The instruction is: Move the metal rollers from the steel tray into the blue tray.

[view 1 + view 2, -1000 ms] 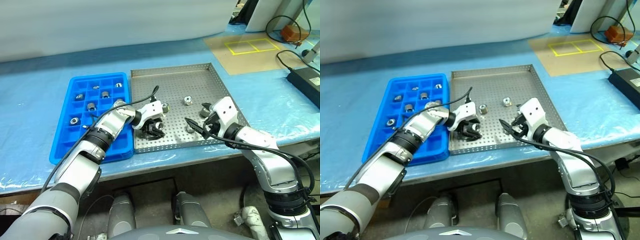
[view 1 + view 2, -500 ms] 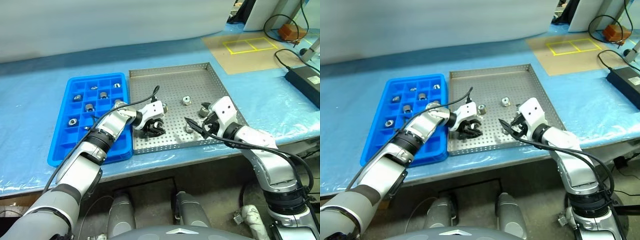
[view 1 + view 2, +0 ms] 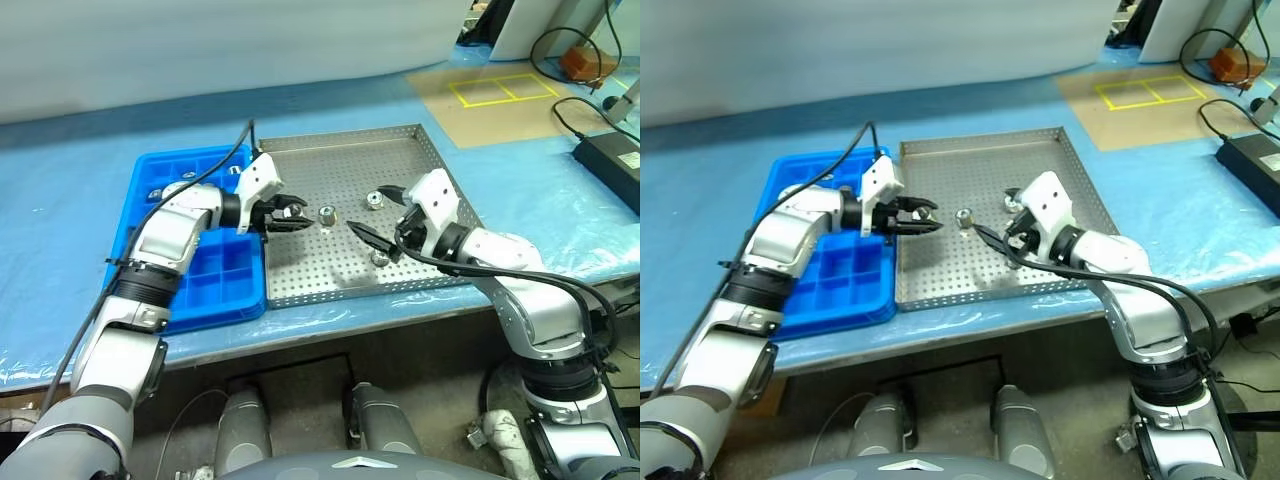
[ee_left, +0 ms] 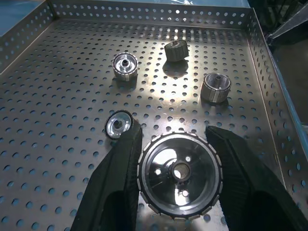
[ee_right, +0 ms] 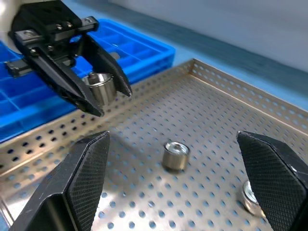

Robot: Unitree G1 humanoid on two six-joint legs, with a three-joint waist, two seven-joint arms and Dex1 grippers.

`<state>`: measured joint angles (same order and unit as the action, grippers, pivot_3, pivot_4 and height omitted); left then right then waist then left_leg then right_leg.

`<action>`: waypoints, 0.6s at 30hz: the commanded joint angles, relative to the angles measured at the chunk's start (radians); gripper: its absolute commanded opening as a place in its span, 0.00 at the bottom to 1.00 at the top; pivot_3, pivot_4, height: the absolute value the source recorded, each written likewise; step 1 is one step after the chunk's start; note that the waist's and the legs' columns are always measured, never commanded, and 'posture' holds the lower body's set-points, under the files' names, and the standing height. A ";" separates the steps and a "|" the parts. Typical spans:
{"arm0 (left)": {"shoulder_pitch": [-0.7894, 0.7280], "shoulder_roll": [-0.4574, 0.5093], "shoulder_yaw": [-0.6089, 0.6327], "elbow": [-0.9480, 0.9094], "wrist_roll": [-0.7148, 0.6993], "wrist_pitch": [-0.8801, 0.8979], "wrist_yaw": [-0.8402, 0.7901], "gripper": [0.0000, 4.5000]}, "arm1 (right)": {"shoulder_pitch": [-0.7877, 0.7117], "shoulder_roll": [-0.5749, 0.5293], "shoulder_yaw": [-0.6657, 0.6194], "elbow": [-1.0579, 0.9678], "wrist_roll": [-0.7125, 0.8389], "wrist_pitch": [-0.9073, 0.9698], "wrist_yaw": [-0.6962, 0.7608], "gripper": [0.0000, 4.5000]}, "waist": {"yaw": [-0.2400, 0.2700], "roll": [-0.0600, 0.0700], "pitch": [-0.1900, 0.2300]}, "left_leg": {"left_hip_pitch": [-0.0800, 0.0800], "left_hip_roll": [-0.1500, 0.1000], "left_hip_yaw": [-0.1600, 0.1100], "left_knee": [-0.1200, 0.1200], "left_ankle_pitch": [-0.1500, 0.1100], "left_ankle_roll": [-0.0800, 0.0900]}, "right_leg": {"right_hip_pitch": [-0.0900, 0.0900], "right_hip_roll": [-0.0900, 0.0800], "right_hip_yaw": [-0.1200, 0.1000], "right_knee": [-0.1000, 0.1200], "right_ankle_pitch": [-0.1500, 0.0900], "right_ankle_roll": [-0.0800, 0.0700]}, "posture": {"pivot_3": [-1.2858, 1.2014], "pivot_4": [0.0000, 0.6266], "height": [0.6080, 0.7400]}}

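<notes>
Rollers loose: four lay on the steel tray (image 3: 400, 285) floor, seen past the left fingers in the left wrist view; one (image 3: 327, 214) near the tray's middle, another (image 3: 374, 199) farther back.
Right gripper (image 3: 378, 219): fingers spread wide, nothing between them, hanging above the tray floor near the loose rollers; it had come in leftward from where it was a second ago.
Left gripper (image 3: 290, 213): fingers pressed onto a roller (image 4: 180, 174), carried clear of the tray floor.
Change, left gripper: a second ago it was low on the tray's near part with its fingers apart; since then it pinched the roller and rose toward the tray's left rim.
Blue tray (image 3: 232, 300): just beside the steel tray on the left, rims about touching; several near compartments bare, farther ones partly hidden by the left arm.
</notes>
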<state>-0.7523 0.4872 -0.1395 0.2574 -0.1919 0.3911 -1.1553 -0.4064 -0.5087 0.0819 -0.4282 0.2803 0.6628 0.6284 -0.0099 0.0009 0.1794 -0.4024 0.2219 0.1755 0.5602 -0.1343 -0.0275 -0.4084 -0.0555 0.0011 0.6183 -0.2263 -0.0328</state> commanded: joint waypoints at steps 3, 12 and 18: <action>0.087 0.099 0.118 -0.202 -0.056 0.091 0.076 0.39 | -0.124 0.041 0.075 0.117 0.017 -0.073 0.094 0.98 | 0.006 0.000 0.000 | -0.001 0.000 0.000 0.000 0.001 -0.001 | -0.001 0.000 -0.001 0.001 0.000 0.000 | 0.46 0.24 1.00; 0.421 0.206 0.354 -0.519 -0.137 0.287 0.257 0.39 | -0.311 0.213 0.171 0.392 0.039 -0.154 0.255 0.98 | 0.049 0.000 0.000 | -0.003 0.000 0.000 -0.007 0.003 -0.005 | -0.008 0.000 -0.002 0.003 -0.001 -0.002 | 0.56 0.24 1.00; 0.658 0.174 0.488 -0.671 -0.151 0.336 0.405 0.39 | -0.362 0.287 0.229 0.582 -0.013 -0.254 0.313 0.98 | 0.113 -0.001 0.001 | -0.007 0.001 -0.002 -0.014 0.005 -0.008 | -0.012 0.000 -0.008 0.002 -0.003 -0.005 | 0.60 0.24 1.00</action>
<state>-0.0985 0.6670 0.2997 -0.3531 -0.3326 0.7273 -0.7952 -0.7250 -0.2346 0.3263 0.1860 0.2463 0.4443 0.9151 0.1030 -0.0001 0.1802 -0.4108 0.2235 0.1733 0.5467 -0.1290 -0.0359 -0.4205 -0.0562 -0.0076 0.6208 -0.2294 -0.0377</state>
